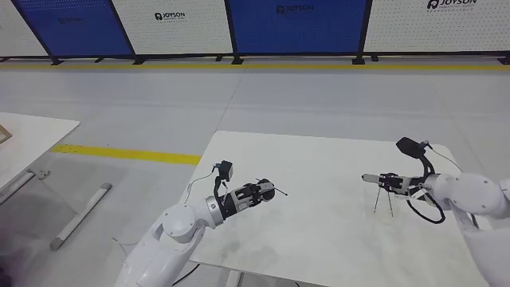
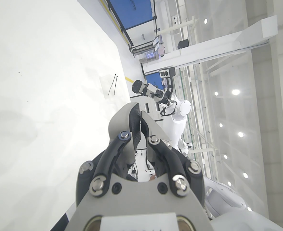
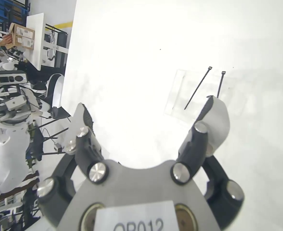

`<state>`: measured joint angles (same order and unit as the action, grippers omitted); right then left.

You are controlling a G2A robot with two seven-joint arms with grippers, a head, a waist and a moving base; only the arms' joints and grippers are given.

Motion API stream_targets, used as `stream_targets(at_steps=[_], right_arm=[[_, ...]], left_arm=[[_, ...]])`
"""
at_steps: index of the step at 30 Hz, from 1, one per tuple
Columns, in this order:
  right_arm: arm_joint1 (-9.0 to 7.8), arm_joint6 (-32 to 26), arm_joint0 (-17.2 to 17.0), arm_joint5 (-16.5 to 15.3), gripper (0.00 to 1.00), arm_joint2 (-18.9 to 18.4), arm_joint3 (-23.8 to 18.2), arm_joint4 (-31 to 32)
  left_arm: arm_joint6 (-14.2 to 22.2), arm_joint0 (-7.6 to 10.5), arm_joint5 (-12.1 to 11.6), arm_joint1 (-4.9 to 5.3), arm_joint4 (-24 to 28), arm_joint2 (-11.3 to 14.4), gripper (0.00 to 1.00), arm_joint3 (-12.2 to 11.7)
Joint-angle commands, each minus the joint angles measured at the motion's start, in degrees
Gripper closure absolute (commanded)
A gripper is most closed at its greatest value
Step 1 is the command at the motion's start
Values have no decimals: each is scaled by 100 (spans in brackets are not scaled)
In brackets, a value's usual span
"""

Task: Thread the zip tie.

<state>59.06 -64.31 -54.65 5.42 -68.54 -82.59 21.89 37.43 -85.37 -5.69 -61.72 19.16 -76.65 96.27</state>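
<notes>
Two black zip ties [image 1: 383, 200] lie side by side on the white table [image 1: 319, 239], near its right side. In the right wrist view the zip ties [image 3: 196, 88] rest on a faint clear rectangular patch [image 3: 177, 92]. One tie's tail is hidden behind a fingertip [image 3: 216, 106]. My right gripper [image 3: 147, 104] hovers open just short of them, with nothing between its fingers; the top view shows the right gripper [image 1: 373, 179] just above the ties. My left gripper [image 1: 267, 190] is shut over the table's left part, far from the ties. The left wrist view shows its pads [image 2: 137, 123] pressed together and the zip ties [image 2: 112, 85] far off.
The table's left edge [image 1: 203, 183] lies close under the left arm. A second white table [image 1: 32, 139] stands off to the left. Blue and white panels [image 1: 295, 8] line the far wall. Bare tabletop separates the two grippers.
</notes>
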Motion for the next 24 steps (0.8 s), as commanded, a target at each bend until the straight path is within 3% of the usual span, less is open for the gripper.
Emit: stream_targets(at_steps=[1, 3, 7, 10, 24], right_arm=[[-7, 16, -45, -107, 0, 0, -98, -30], [9, -228, 4, -353, 0, 79, 14, -315], [116, -191, 332, -354, 0, 444, 614, -493], [184, 197, 523, 340, 0, 689, 923, -71], [180, 76, 513, 229, 0, 765, 931, 47]], left_arm=[[0, 0, 0, 0, 0, 0, 100, 0], [0, 0, 0, 0, 0, 0, 100, 0], [0, 0, 0, 0, 0, 0, 100, 0], [0, 0, 0, 0, 0, 0, 100, 0], [0, 0, 0, 0, 0, 0, 100, 0]])
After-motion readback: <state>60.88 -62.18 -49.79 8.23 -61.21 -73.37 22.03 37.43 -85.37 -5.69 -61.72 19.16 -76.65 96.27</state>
